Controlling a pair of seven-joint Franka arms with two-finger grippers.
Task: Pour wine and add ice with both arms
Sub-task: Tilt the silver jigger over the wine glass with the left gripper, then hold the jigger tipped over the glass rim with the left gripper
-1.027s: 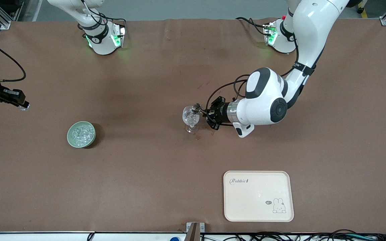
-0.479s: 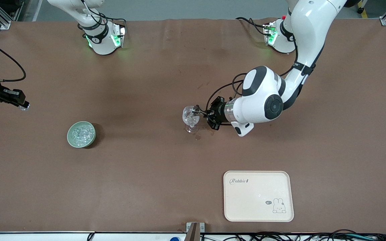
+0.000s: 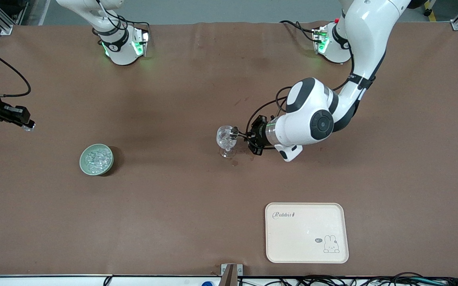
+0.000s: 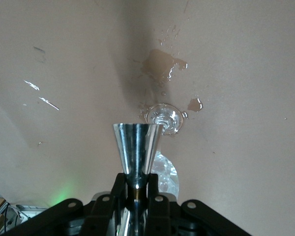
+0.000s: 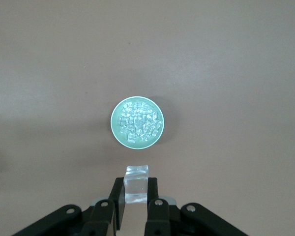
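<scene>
Two grippers are seen over the table (image 3: pixel 173 198). The right gripper (image 3: pixel 25 125), up over the table edge at the right arm's end, is pinched on an ice cube (image 5: pixel 136 183). More ice (image 3: pixel 96 158) is held in a green bowl (image 3: pixel 84 167) on the table. Nearer the middle, a stemmed glass (image 3: pixel 226 139) is stood upright beside small brown spills (image 4: pixel 162 63). The left gripper (image 3: pixel 240 135) is closed on a metal jigger (image 4: pixel 137 143) over the glass. A cream tray (image 3: pixel 306 232) is set nearest the camera.
</scene>
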